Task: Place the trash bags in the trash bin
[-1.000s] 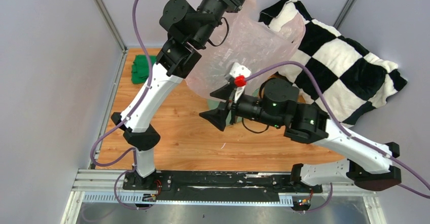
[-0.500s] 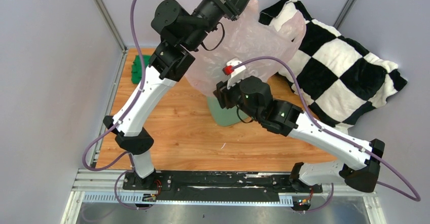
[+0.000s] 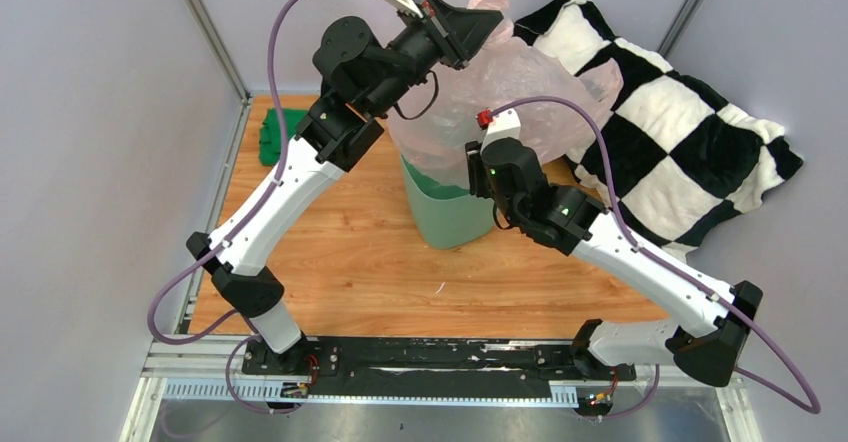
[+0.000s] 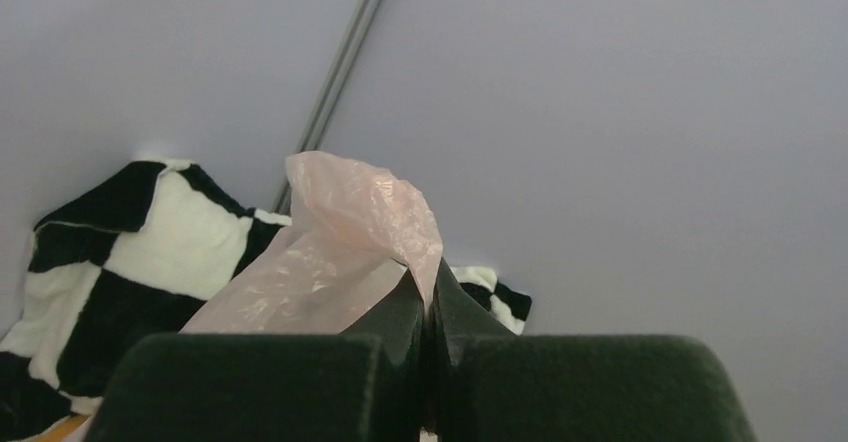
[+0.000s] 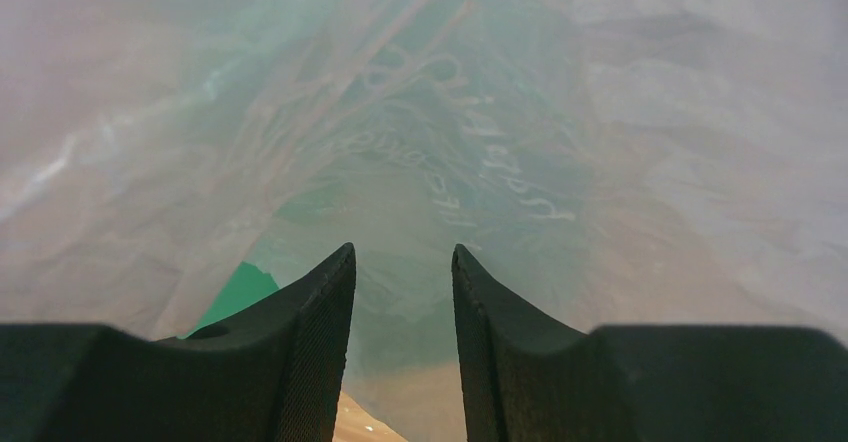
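High above the far side of the wooden table, the left gripper holds its fingers pressed together on a gathered fold of the trash bag, whose pale-pink film comes out from between the tips and stands up in a crumpled peak beyond them. From that pinched point the top view shows the bag hanging down and billowing wide, with its lower part reaching the mouth of the mint-green trash bin, which stands upright on the table between the two arms. Most of the bag is above the rim and wider than it, and how far the film goes inside cannot be told from above. The right gripper points into the bag from the near side, its two dark fingers spread with a clear gap and nothing between them. Crinkled film with faint white lettering fills its whole view just ahead of the tips, and a patch of the bin's green shows low on the left beside one finger. A black-and-white checkered cushion lies behind and to the right of the bag, touching it, and a small dark green cloth lies at the table's far left edge, well apart from the bin.
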Motion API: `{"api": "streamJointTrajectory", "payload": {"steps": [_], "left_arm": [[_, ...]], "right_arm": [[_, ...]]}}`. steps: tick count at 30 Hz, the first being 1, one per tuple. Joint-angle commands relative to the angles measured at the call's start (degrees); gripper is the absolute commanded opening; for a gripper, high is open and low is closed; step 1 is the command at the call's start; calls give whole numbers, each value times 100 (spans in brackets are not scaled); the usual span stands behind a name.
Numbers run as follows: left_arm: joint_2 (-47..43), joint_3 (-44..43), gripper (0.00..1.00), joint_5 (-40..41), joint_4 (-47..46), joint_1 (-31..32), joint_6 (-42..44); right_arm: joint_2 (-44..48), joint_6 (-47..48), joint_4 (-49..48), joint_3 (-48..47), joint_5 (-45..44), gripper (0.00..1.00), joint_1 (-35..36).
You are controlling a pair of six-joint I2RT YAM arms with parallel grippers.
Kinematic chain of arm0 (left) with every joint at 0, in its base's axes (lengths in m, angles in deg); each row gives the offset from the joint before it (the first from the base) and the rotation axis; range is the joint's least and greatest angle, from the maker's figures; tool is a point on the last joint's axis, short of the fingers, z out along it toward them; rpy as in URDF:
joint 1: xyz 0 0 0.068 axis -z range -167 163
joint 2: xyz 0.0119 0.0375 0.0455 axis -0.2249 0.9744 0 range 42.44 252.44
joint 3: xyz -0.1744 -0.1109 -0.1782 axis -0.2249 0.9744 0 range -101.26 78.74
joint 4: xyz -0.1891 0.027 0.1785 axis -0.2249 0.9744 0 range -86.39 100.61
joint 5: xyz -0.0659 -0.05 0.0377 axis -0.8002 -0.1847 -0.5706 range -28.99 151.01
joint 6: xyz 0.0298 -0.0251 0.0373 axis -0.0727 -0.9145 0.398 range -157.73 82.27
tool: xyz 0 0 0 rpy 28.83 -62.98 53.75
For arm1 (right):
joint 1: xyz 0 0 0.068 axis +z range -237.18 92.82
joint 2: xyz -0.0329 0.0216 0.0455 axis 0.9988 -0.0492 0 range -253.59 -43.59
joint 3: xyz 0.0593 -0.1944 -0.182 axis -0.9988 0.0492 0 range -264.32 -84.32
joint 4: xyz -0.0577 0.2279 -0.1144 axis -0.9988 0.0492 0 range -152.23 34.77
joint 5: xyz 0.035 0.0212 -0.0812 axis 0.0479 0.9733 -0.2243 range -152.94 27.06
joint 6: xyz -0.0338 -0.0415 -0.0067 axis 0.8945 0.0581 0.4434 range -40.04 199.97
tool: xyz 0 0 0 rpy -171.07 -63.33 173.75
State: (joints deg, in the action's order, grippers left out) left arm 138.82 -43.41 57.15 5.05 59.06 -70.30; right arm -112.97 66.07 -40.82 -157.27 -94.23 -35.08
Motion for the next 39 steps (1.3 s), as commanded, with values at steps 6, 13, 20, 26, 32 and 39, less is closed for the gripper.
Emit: {"api": "streamJointTrajectory", "payload": {"steps": [6, 13, 20, 26, 32, 39], "left_arm": [[-851, 1304, 0, 338, -116, -561, -388], [-1225, 1986, 0, 65, -336, -860, -405], [-1053, 1925, 0, -209, -370, -1011, -493], [-854, 1718, 0, -437, -389, -1031, -690], [-721, 1529, 0, -781, -398, -1052, -991], [-962, 1705, 0, -854, -363, -1313, -1014]], "right_arm": [[100, 139, 462, -253, -87, 43, -95], [384, 306, 412, -317, 1524, 52, -74], [792, 218, 722, -615, 2803, 59, -40], [737, 100, 28, -512, 3634, 54, 288], [-176, 288, -566, -854, 2481, 33, 301], [-523, 201, -855, -462, 1742, 32, 37]]}}
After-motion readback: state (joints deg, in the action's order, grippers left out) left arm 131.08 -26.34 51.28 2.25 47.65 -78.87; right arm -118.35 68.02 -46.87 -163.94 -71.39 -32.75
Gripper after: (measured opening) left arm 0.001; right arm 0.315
